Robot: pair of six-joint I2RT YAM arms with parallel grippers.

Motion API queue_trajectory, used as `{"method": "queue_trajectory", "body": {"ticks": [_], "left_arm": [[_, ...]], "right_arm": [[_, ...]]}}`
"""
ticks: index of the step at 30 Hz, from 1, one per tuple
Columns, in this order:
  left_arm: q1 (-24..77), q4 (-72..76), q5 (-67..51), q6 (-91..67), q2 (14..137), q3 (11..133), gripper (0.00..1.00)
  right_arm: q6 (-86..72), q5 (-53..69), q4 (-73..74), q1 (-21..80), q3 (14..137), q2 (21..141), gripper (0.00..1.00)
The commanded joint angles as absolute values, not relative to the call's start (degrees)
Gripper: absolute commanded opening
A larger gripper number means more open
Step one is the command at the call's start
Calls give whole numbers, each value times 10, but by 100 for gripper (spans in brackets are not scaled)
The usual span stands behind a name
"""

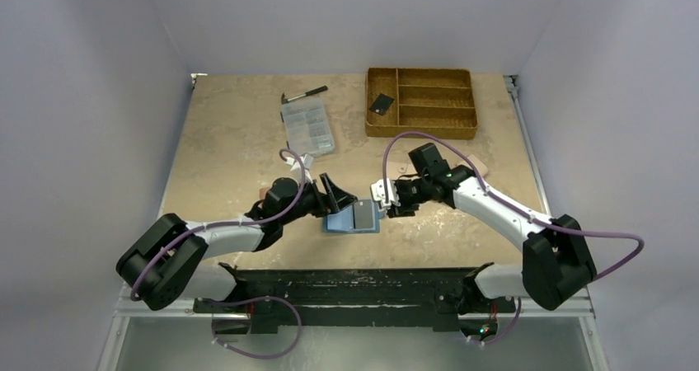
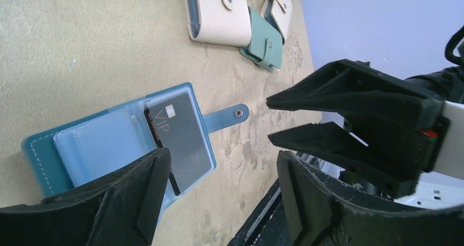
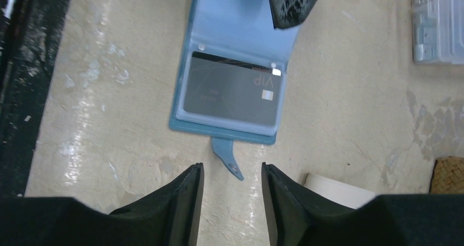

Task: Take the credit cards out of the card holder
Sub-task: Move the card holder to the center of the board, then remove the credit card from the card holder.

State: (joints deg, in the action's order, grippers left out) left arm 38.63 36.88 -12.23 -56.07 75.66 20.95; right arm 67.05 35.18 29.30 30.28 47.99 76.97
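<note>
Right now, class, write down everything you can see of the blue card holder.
The card holder lies open on the table, a blue leather-like cover with lighter blue clear sleeves inside. A grey VIP card sits in one sleeve. Its snap tab points toward the right gripper, untouched. One finger of the left gripper overlaps the other half.

The open card holder point(image 3: 230, 33), greyish card point(image 3: 230, 93) inside, points its snap tab point(image 3: 227, 156) at the parted right gripper point(image 3: 231, 172).

Far right on surface point(image 1: 231, 140): divided wicker tray point(image 1: 420, 130). Left of it: clear compartment box point(image 1: 307, 126), black-handled hammer point(image 1: 305, 94) just beyond. Beige wallets point(image 2: 216, 13) flank teal wallet point(image 2: 264, 41).
</note>
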Motion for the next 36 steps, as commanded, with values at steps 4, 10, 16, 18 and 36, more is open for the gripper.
{"method": "queue_trajectory", "body": {"ticks": [4, 10, 16, 18, 36], "left_arm": [[384, 465, -140, -602, 792, 183, 74], [384, 450, -137, -597, 783, 170, 72], [388, 417, -124, -580, 781, 173, 70], [394, 406, -117, -575, 784, 179, 68], [432, 395, -84, -565, 858, 226, 47]], "right_arm": [[627, 468, 340, 296, 519, 743, 55], [531, 551, 335, 296, 554, 761, 61], [343, 544, 204, 303, 524, 771, 52], [310, 514, 176, 312, 520, 781, 44], [338, 275, 206, 348, 547, 907, 3]]}}
